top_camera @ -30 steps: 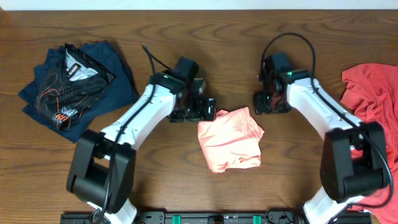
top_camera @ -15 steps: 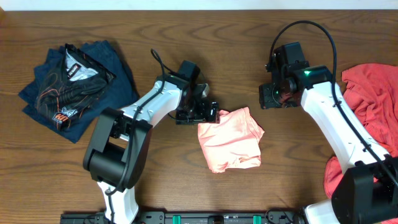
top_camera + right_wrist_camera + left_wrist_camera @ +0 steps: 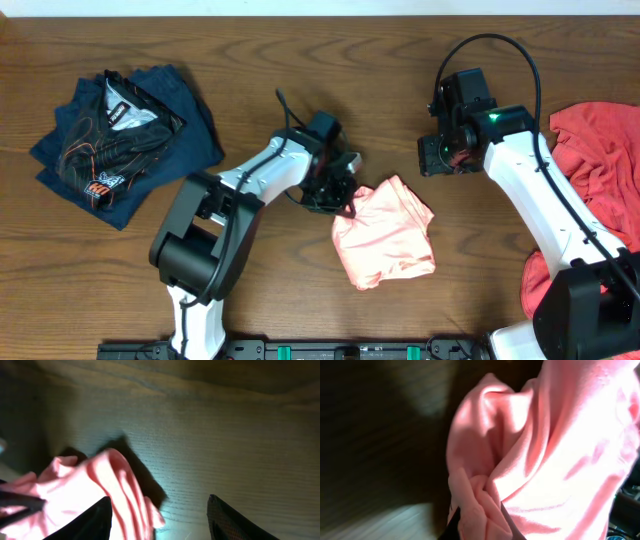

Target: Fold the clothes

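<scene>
The salmon-pink shirt (image 3: 388,235) is seen as a folded bundle at mid-tabletop (image 3: 300,60). Its upper-left corner is bunched in the left claw (image 3: 346,192), which is clamped on the cloth. The right claw (image 3: 159,510) is held apart and empty, near the shirt's upper-right corner. Only a small pinch is gripped — if that corner is dragged, the folds could be pulled open or the cloth lost. The coral-red shirt (image 3: 600,150) is seen crumpled at the right edge.
</scene>
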Controlling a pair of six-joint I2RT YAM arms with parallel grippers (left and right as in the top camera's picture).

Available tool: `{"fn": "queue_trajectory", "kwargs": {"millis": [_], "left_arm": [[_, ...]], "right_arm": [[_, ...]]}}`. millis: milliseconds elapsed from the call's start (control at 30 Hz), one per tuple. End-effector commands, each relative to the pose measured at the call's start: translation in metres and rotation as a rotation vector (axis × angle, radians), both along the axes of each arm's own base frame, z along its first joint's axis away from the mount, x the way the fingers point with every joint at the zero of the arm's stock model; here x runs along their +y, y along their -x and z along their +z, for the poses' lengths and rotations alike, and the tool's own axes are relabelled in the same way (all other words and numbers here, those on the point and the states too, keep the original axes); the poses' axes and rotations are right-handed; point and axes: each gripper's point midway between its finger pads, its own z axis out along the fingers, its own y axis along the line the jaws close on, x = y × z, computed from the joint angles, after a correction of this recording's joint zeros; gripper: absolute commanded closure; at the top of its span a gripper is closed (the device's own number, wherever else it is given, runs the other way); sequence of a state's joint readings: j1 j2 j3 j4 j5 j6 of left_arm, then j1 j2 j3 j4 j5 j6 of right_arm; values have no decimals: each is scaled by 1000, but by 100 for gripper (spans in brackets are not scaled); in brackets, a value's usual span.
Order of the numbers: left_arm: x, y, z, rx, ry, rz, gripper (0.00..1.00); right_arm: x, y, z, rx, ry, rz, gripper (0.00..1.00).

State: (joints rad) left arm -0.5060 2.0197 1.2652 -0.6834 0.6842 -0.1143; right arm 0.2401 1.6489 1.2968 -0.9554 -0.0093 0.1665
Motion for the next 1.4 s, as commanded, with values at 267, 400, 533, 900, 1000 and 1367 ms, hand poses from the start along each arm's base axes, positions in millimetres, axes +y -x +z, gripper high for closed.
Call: {"fn": "queue_trajectory", "kwargs": {"millis": [267,400,533,900,1000,1367], "left_arm": [[222,-145,97,-479,-522,479,94],[301,-173,146,-639,-613,675,94],[373,-176,164,-688,-664,847,94],[500,-127,147,-536,-711,1213,51],[502,-124,142,-511,-655,1224,2],[411,-162,179,-625,-342,1040,2]], "right_arm": [[-8,1,9,-17,36,-7,41],[-8,2,11,-22,35,-9,41],[-8,3,11,-16,36,-9,41],[-8,3,11,-15,36,-9,41],[-8,4,11,-12,36,-9,40],[24,-16,21,-88,-143,22,23]]}}
